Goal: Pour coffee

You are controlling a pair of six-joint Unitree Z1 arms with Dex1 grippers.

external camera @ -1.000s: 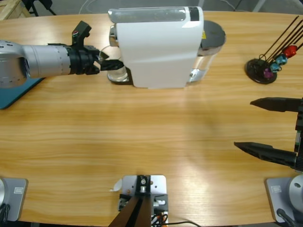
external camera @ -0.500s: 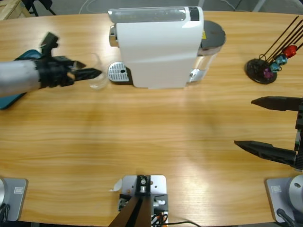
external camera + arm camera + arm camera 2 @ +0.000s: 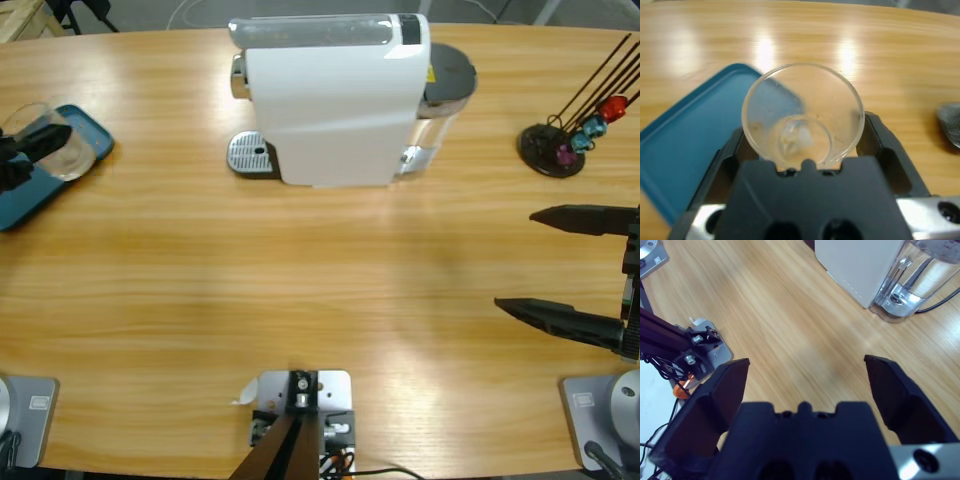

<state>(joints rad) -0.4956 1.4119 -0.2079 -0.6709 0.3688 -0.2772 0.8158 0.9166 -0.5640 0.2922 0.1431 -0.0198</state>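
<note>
A clear glass cup [image 3: 57,150] [image 3: 802,117] hangs over the blue tray [image 3: 25,195] [image 3: 685,150] at the table's far left edge. My left gripper [image 3: 40,150] [image 3: 805,145] is shut on the cup, with a black jaw on either side of it. I see no dark liquid inside the cup. The white coffee machine [image 3: 330,100] [image 3: 860,265] stands at the back middle, and its round metal drip tray [image 3: 250,153] [image 3: 950,122] is bare. My right gripper [image 3: 515,260] [image 3: 805,362] hovers open at the right edge with nothing between its jaws.
A black stand with coloured capsules on thin rods [image 3: 555,145] sits at the back right. The machine's clear water tank [image 3: 920,270] is at its right end. Bare wooden tabletop [image 3: 300,280] lies between the two grippers.
My left arm has carried the cup leftward from the machine's drip tray to over the blue tray, mostly leaving the high view. The right gripper has not moved.
</note>
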